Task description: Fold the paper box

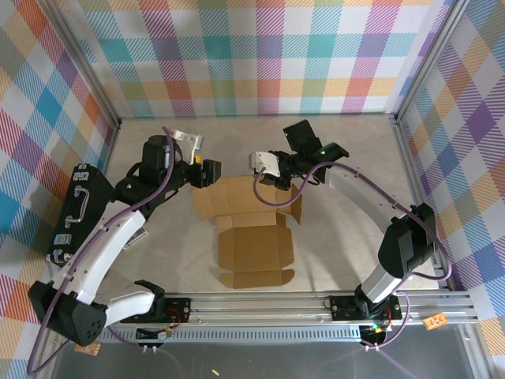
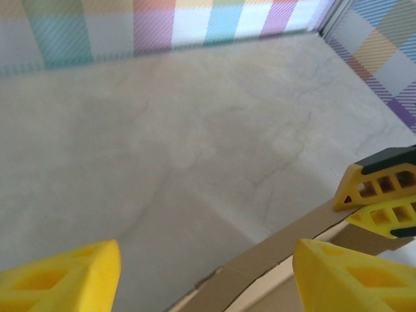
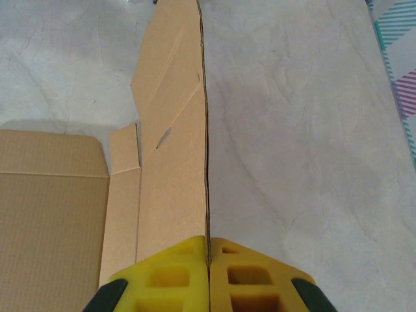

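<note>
So the right hand (image 3: 208, 257) is clenched on the far flap (image 3: 172, 162) of the paper box (image 1: 254, 245), the flap's edge running straight away from it. The left hand (image 1: 207, 172) hangs released near the far-left edge.

Pretty sure this is a robotics lab test cell: colourful plaid backdrop walls (image 1: 260, 55) boxing in a marbled worktop (image 1: 347, 237), left arm (image 1: 102, 245) and right arm (image 1: 371, 197) bolted to an aluminium extrusion rail (image 1: 276, 300).
</note>
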